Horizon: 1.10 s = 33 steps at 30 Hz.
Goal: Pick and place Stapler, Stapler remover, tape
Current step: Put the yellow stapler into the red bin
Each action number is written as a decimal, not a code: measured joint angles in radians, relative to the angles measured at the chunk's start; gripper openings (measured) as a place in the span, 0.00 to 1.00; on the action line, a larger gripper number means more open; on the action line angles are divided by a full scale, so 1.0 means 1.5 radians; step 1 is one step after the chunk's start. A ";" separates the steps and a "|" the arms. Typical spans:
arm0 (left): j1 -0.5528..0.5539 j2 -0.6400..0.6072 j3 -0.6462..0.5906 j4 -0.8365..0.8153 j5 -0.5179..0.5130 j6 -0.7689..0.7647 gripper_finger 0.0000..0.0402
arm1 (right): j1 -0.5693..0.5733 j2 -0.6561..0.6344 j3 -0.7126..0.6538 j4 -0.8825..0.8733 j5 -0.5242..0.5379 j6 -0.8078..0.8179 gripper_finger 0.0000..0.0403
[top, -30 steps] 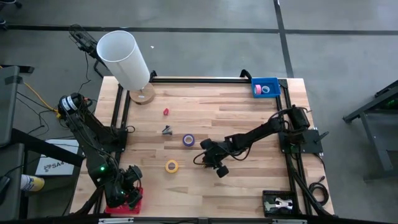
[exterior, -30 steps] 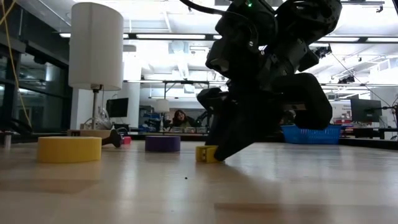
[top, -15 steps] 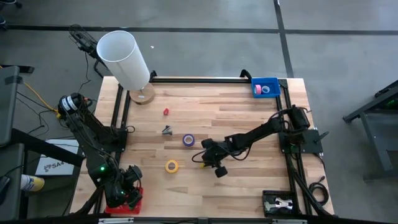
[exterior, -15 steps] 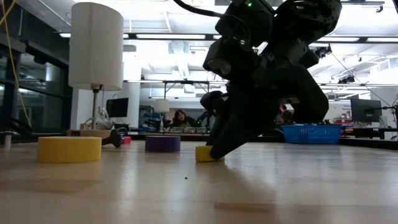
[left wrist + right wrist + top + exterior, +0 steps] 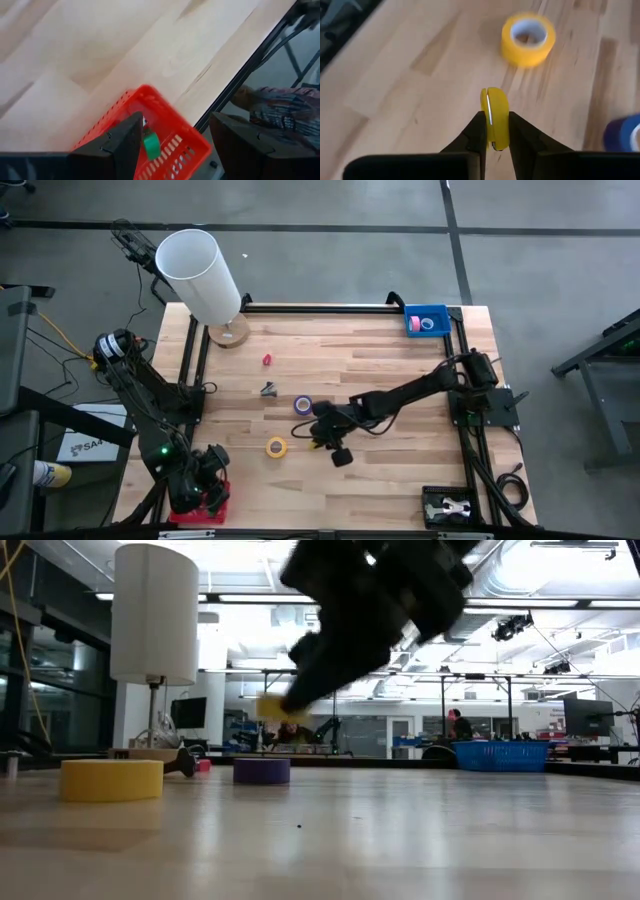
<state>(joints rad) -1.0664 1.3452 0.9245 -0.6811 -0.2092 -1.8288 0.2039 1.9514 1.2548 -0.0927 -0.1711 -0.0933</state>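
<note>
A: Well, barely begun, judging from above. Pink roll (image 5: 414, 326) and blue roll (image 5: 428, 324) lying in the blue basket (image 5: 437, 311) at the far right corner of the table (image 5: 400, 480); nothing more to count as placed there.

B: And left out?

A: Yellow tape roll (image 5: 276, 447) and purple tape roll (image 5: 303, 405) flat on the wood, near each other, mid-table. Also a small dark piece (image 5: 269, 389) and a small red piece (image 5: 267, 360) farther back, toward the white lamp (image 5: 200, 275); too small to name.

B: Right gripper (image 5: 492, 131)?

A: Pinching a small yellow item (image 5: 494, 112) edge-on between pressed-together fingers, held clear of the tabletop just beside the yellow roll. Possibly the stapler or the remover; cannot say which.

B: Left gripper (image 5: 175, 125)?

A: Waiting at the near left corner, fingers spread, over the red basket (image 5: 155, 92) with a green thing (image 5: 151, 145) inside.

B: Different from a second back?

A: Yes. Then sitting on the wood with the fingers down around it, not fully closed; now clamped, lifted well off the table at eye level, and carried a little toward the purple roll. Rolls, baskets and left arm unchanged.

B: Remaining, then?

A: Probably carrying this piece to a basket, then both loose rolls and the small pieces.
</note>
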 joint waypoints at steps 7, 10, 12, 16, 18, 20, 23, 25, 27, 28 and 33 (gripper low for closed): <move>0.027 -0.025 0.020 0.000 -0.134 0.107 0.56 | -0.001 0.000 0.105 -0.073 0.002 0.005 0.11; 0.052 -0.033 0.035 0.000 -0.210 0.202 0.56 | -0.002 0.000 0.141 -0.094 0.002 0.020 0.11; 0.069 -0.034 0.044 0.000 -0.247 0.267 0.56 | -0.002 0.000 0.162 -0.105 0.002 0.032 0.11; 0.106 -0.034 0.052 0.001 -0.273 0.377 0.56 | -0.002 0.000 0.204 -0.111 0.003 0.059 0.11; 0.127 -0.034 0.052 0.001 -0.273 0.410 0.56 | -0.002 0.000 0.224 -0.111 0.004 0.064 0.11; 0.146 -0.034 0.052 0.001 -0.273 0.439 0.56 | -0.002 0.000 0.242 -0.112 0.004 0.063 0.11; 0.173 -0.034 0.052 0.009 -0.274 0.482 0.56 | -0.002 0.000 0.264 -0.110 0.006 0.059 0.11; 0.190 -0.034 0.052 0.024 -0.275 0.516 0.56 | -0.002 0.000 0.271 -0.111 0.010 0.059 0.11; 0.206 -0.034 0.052 0.042 -0.275 0.550 0.56 | -0.002 0.000 0.277 -0.112 0.010 0.059 0.11; 0.213 -0.034 0.052 0.050 -0.276 0.565 0.56 | -0.002 0.000 0.278 -0.112 0.010 0.059 0.11; 0.240 -0.034 0.052 0.083 -0.276 0.618 0.56 | -0.002 0.000 0.280 -0.116 0.010 0.077 0.12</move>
<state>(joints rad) -0.7065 1.2942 1.0031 -0.5560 -0.6238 -0.9024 0.2012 1.9514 1.6745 -0.2661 -0.1561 0.0217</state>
